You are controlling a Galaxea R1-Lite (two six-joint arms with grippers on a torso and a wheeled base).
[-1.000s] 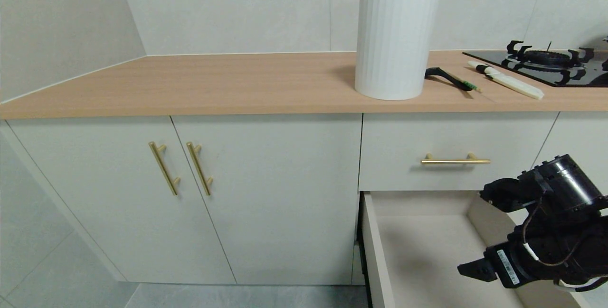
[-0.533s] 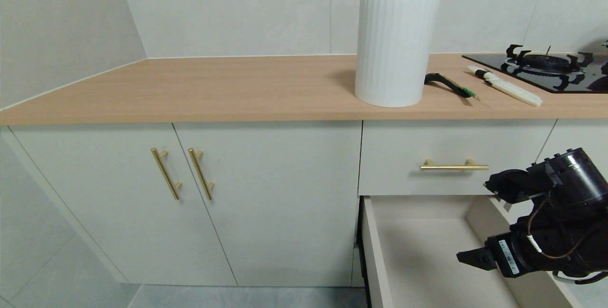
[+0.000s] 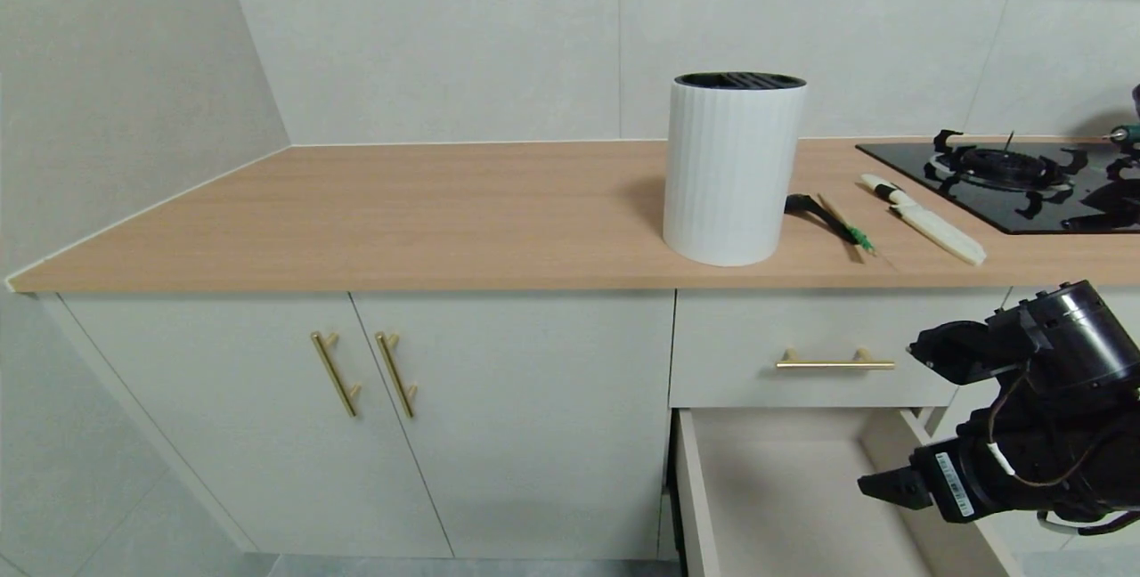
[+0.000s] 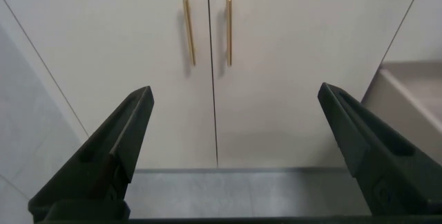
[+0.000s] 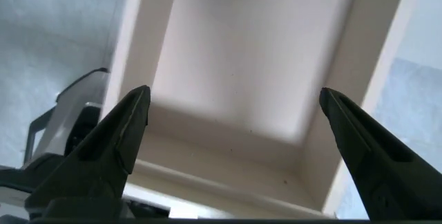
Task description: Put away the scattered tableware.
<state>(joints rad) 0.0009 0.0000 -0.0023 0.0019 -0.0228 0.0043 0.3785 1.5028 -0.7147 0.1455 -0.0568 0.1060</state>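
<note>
Head view: your right gripper (image 3: 888,417) hangs low over the pulled-out drawer (image 3: 693,488), below the front edge of the countertop (image 3: 445,221), with its jaws spread wide and nothing in them. The tableware lies up and away from it, on the right part of the countertop near the front edge, between the white ribbed holder (image 3: 732,172) and the hob (image 3: 997,169). You have two pieces there: a pale knife (image 3: 926,223) and a slim dark utensil (image 3: 819,214) with a green tip, just beside the holder. Both lie flat and apart from each other, with their long axes slanting from the back toward the front edge. The knife's handle end points back and its blade points toward the front edge. I judge your right arm by far the nearer one. It would need to rise above the counter edge and set its jaws across the knife's length before closing. The knife looks thin and low to the surface, so expect a shallow, slippery pickup.

Left wrist view: your left gripper (image 4: 235,94) is wide open and holds nothing. It faces the cabinet doors (image 4: 276,79) and their two brass handles (image 4: 188,30), well apart from the tableware.

Right wrist view: the right jaws stand wide apart, looking down onto the drawer's pale floor.
</note>
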